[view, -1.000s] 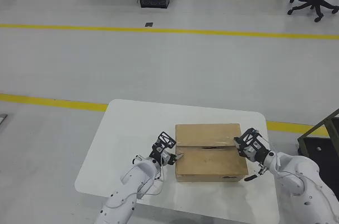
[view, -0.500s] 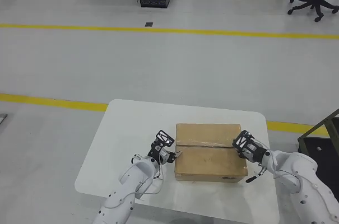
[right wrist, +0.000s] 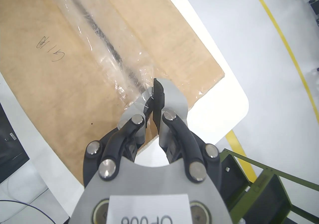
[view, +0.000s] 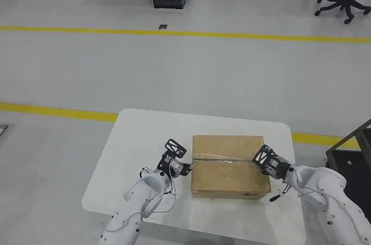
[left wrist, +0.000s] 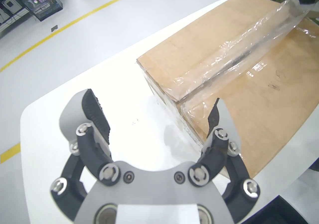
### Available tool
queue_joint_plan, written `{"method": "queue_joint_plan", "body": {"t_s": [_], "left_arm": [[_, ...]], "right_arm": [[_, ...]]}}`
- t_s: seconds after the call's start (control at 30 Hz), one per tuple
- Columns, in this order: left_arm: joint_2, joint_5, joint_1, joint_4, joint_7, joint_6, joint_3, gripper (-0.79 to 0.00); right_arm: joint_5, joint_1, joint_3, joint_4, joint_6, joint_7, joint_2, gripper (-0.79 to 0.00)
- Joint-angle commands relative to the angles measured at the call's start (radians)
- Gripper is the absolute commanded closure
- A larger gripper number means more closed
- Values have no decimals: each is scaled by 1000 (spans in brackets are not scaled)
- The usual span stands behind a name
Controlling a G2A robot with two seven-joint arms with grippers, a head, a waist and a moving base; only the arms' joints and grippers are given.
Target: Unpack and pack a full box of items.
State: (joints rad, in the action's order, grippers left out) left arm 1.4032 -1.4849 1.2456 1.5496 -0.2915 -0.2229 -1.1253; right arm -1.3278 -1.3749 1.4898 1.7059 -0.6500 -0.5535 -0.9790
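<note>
The left claw (left wrist: 153, 107) is spread wide open. It sits just beside the left end of the box (view: 228, 177), and it holds nothing. One of its fingers is over the white table (view: 142, 141), and the other is by the middle of the box's left edge.

The right claw (right wrist: 152, 95) is at the right end of the box. Its fingers are pressed together, pinching the end of the clear tape (right wrist: 99, 33). The tape runs along the middle crack of the box top. Near the right claw the tape is lifted up off the cardboard.

The box is brown and its top flaps are down. It sits on the right half of the table.

Farther off, a yellow line (view: 50, 111) crosses the grey floor, and an office chair (view: 344, 7) stands far away.
</note>
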Motion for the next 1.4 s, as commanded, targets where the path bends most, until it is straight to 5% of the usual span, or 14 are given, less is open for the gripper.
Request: {"method": "queue_joint_plan", "body": {"t_s": [0.0,0.13,0.17,0.7,1.37], "left_arm": [[2,37,-10,9,-3,-2,1,-727],[7,43,-36,7,2,-3,27,-46],[9,42,-42,5,5,-6,36,0],[47,35,-170,-168,14,3,188,0],[82,39,-240,-289,38,16,273,0]], "right_arm": [[-7,-1,-3,2,5,-1,0,0],[-22,-1,-10,2,7,-4,1,0],[-24,0,-11,2,7,-3,1,0],[-39,5,-24,-14,23,8,3,0],[-78,23,-51,-50,30,36,4,0]]}}
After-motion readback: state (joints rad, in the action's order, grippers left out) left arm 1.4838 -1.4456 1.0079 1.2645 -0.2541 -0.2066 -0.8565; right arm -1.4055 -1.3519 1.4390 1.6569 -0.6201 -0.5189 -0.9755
